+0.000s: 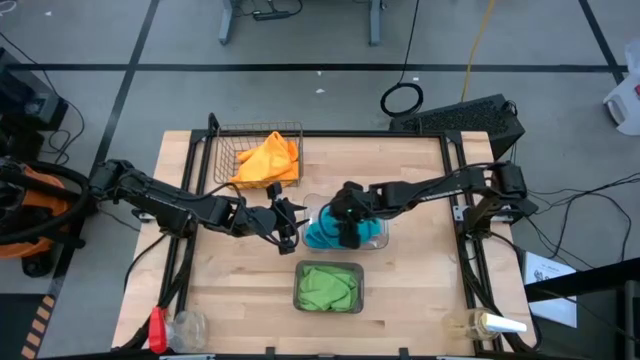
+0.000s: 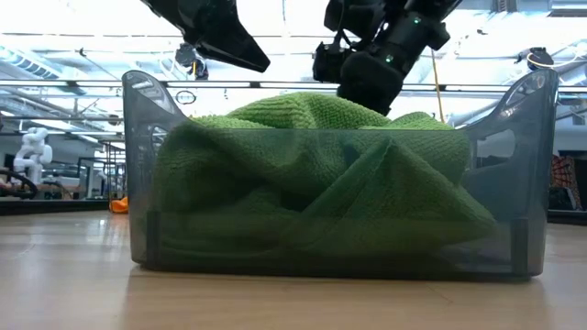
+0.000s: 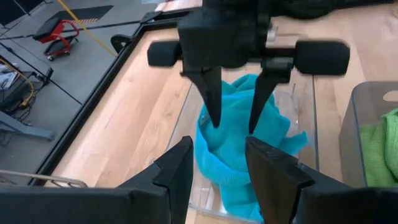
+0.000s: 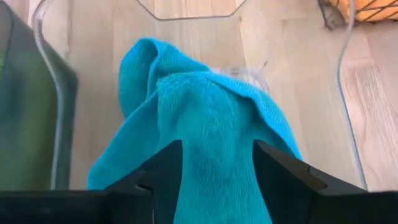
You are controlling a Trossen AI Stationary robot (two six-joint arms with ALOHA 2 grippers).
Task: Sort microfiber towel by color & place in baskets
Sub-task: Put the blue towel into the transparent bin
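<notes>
A teal-blue towel [image 4: 205, 118] lies bunched in the clear tray [image 4: 50, 74] at the table's middle, one fold standing up. My right gripper [image 3: 237, 121] hangs over it, pointing steeply down, open, with a finger on either side of the raised fold. My left gripper [image 3: 219, 155] waits just left of the tray, open and holding nothing. An orange-yellow towel [image 1: 268, 160] fills the brown wire basket [image 1: 225, 150] at the far left. Green towels [image 2: 321, 174] are heaped in the grey tray [image 2: 138, 165] near the front edge. My right gripper stands with its fingers [image 3: 211, 99] apart on either side of the teal towel's raised fold [image 4: 214, 106], coming from above. I cannot tell whether they touch the cloth. The towel rests in the clear tray.
A pale bottle [image 1: 490, 323] lies at the front right corner. A clear object [image 1: 185, 325] and a red one [image 1: 157, 330] lie at the front left. Black frame rails run along the table's sides. Bare wood shows front left and right of the trays.
</notes>
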